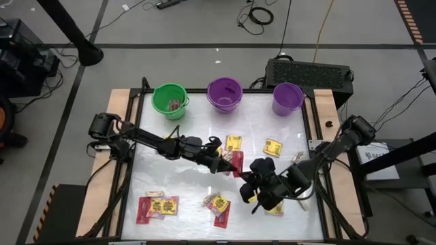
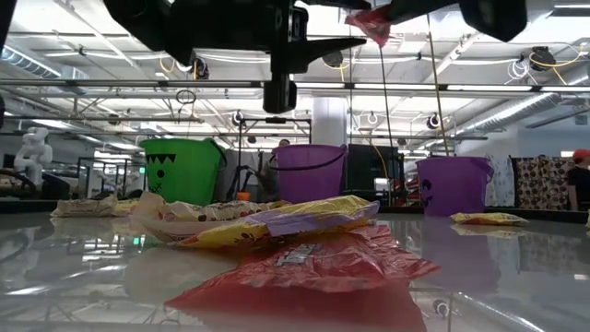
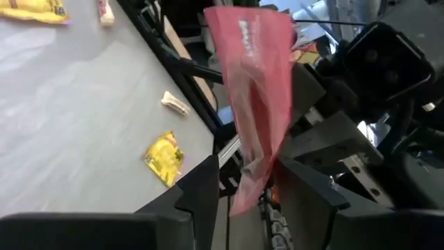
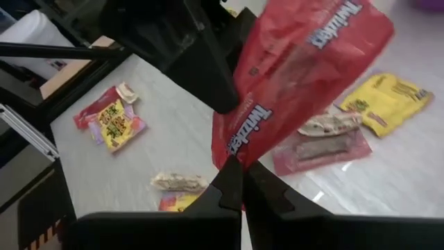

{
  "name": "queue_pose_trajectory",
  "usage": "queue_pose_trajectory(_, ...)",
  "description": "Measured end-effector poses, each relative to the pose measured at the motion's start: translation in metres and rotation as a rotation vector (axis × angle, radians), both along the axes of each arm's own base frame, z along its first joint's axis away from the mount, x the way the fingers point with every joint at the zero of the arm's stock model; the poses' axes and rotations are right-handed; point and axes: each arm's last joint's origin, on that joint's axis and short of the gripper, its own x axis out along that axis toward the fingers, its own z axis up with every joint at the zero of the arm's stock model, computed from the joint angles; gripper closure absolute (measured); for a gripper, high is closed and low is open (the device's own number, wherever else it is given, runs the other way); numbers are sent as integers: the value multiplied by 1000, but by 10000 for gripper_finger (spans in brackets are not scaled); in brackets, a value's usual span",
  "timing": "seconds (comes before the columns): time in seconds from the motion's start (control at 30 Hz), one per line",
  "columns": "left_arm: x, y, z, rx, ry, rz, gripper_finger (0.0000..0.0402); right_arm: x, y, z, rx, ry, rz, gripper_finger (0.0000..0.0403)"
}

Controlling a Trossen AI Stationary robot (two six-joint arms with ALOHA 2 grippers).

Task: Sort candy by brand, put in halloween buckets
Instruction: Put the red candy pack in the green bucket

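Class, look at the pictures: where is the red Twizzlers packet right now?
In the high view, the red Twizzlers packet hangs above mid-table, gripped only by the right gripper, just below a yellow packet.

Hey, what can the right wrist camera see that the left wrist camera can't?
Only the right wrist view: the right gripper shut on the red packet at its lower edge, its white Twizzlers lettering readable, with a red-and-yellow candy pile and a large yellow packet on the table beyond. Only the left wrist view: the right arm's dark body behind the packet, plus a small yellow packet and a tan piece near the table edge. Both: the red packet, held off the table by the right gripper.
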Motion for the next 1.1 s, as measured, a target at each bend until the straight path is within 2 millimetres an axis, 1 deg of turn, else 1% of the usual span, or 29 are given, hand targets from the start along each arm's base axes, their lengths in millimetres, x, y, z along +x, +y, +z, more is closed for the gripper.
queue_pose_trajectory(0.23, 0, 2, 0, 34, -12, 2, 260, 5, -4, 1, 5, 12, 30, 402)
queue_pose_trajectory(0.3, 0, 2, 0, 56, -19, -2, 267, 6, -5, 1, 9, 15, 36, 402)
queue_pose_trajectory(0.4, 0, 2, 0, 88, -31, -7, 302, 6, -5, 1, 10, 17, 38, 402)
queue_pose_trajectory(0.53, 0, 2, 0, 123, -43, -4, 381, 6, -5, 1, -5, 24, 50, 402)
queue_pose_trajectory(0.57, 0, 2, 0, 126, -43, 2, 390, 6, -5, 1, -5, 25, 50, 402)
queue_pose_trajectory(0.7, 1, 3, 0, 127, -42, 14, 397, 5, -6, 0, -13, 33, 49, 400)
queue_pose_trajectory(0.83, 1, 4, -1, 131, -35, 23, 398, 4, -9, -1, -39, 64, 52, 377)
queue_pose_trajectory(0.93, 0, 9, 0, 145, -25, 27, 399, 4, -11, -2, -43, 78, 42, 351)
queue_pose_trajectory(1.1, -9, 26, 15, 191, -1, 35, 400, 3, -12, -3, -63, 96, 61, 300)
